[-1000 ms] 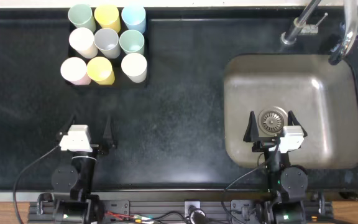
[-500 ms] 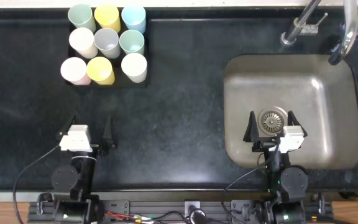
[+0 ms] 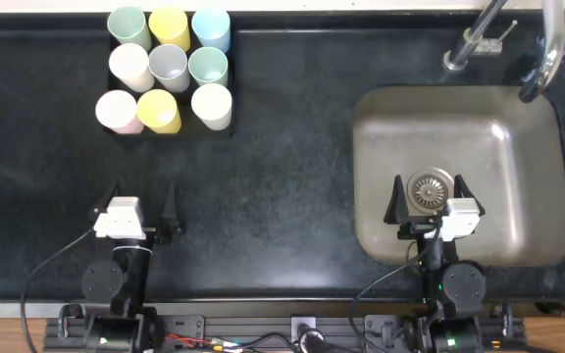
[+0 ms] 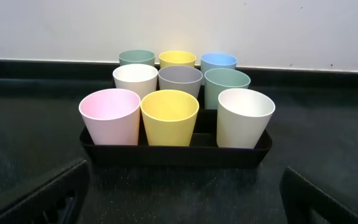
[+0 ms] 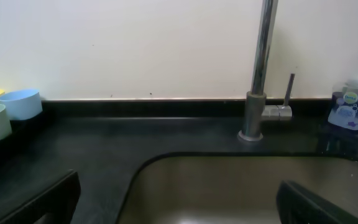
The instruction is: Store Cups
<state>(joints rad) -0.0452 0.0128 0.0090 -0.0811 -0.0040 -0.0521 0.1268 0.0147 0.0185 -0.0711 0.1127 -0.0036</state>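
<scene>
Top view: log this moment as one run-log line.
cups: nine upright in black tray | left hand: open, empty, facing tray | right hand: open, empty, above sink | state: all visible cups stored

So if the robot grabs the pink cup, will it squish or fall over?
Probably no squishing: the pink cup looks like stiff plastic, and light, since it appears empty. It could tip if nudged, being narrower at the base than the rim, though the wall of the black tray may steady it. Its smooth, tapered side might slip when gripped.
</scene>
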